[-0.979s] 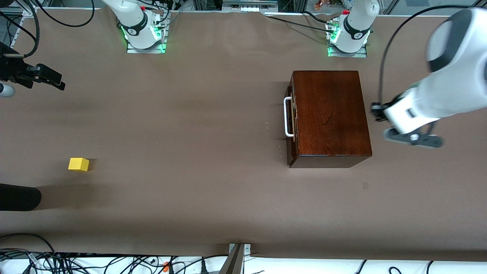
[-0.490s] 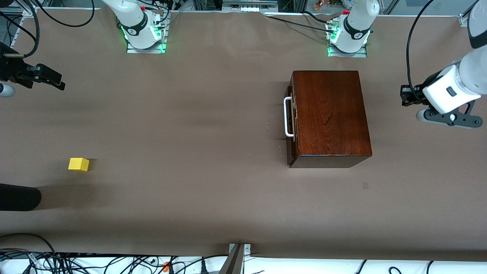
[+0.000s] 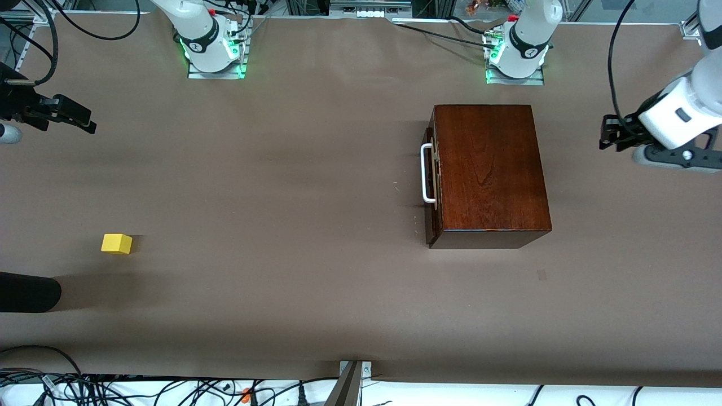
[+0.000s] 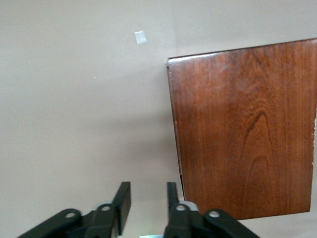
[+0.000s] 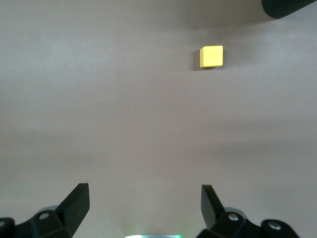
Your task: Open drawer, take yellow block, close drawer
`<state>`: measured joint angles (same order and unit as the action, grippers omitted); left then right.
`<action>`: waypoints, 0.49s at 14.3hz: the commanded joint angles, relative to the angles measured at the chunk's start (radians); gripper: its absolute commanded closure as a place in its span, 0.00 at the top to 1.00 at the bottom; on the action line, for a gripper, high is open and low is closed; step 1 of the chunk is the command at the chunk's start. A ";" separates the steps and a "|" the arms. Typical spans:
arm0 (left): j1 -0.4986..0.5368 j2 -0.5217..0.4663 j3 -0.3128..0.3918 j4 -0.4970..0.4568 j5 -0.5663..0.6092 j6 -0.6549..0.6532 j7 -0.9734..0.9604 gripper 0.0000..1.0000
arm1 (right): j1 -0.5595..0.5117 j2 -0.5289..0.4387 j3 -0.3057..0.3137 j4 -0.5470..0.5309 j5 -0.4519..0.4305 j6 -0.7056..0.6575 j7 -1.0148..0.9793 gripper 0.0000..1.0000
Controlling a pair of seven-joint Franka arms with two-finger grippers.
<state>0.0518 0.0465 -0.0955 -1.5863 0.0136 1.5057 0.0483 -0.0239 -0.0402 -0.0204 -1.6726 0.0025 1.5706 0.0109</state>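
The dark reddish-brown wooden box (image 3: 491,169) stands toward the left arm's end of the table, its drawer (image 3: 432,186) pushed in and its white bar handle (image 3: 427,172) facing the right arm's end. The yellow block (image 3: 117,243) lies on the bare table near the right arm's end. My left gripper (image 3: 612,135) hangs over the table beside the box's back; its wrist view shows the box top (image 4: 242,129) and the gripper (image 4: 147,198) open and empty. My right gripper (image 3: 79,119) waits over the table's edge, open (image 5: 143,196), with the block (image 5: 211,56) ahead of it.
A black rounded object (image 3: 28,292) juts in over the table at the right arm's end, nearer the front camera than the block. A small pale patch (image 3: 541,274) marks the cloth near the box. Cables run along the table's edges.
My left arm has swung away from the box toward its own end of the table, and its fingers have parted. The right arm, block and box have not moved.
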 commanded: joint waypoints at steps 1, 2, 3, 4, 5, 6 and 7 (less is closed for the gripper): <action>-0.004 -0.089 0.045 -0.110 -0.006 0.106 0.012 1.00 | -0.010 0.005 0.007 0.022 0.001 -0.012 0.012 1.00; -0.006 -0.105 0.062 -0.144 -0.006 0.166 0.019 1.00 | -0.010 0.005 0.007 0.022 0.001 -0.012 0.012 1.00; -0.019 -0.126 0.065 -0.176 -0.006 0.191 0.019 1.00 | -0.010 0.005 0.007 0.022 0.001 -0.012 0.012 1.00; -0.024 -0.143 0.066 -0.198 -0.006 0.192 0.019 1.00 | -0.010 0.005 0.007 0.022 0.001 -0.012 0.012 1.00; -0.024 -0.152 0.066 -0.207 -0.006 0.186 0.018 1.00 | -0.010 0.005 0.007 0.022 0.001 -0.012 0.012 1.00; -0.021 -0.142 0.066 -0.192 -0.010 0.167 0.016 1.00 | -0.010 0.005 0.007 0.024 0.001 -0.012 0.012 1.00; -0.015 -0.128 0.066 -0.164 -0.018 0.138 0.018 1.00 | -0.010 0.005 0.007 0.024 0.001 -0.012 0.012 1.00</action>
<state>0.0425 -0.0600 -0.0412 -1.7409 0.0135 1.6611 0.0503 -0.0240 -0.0402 -0.0207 -1.6718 0.0025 1.5706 0.0112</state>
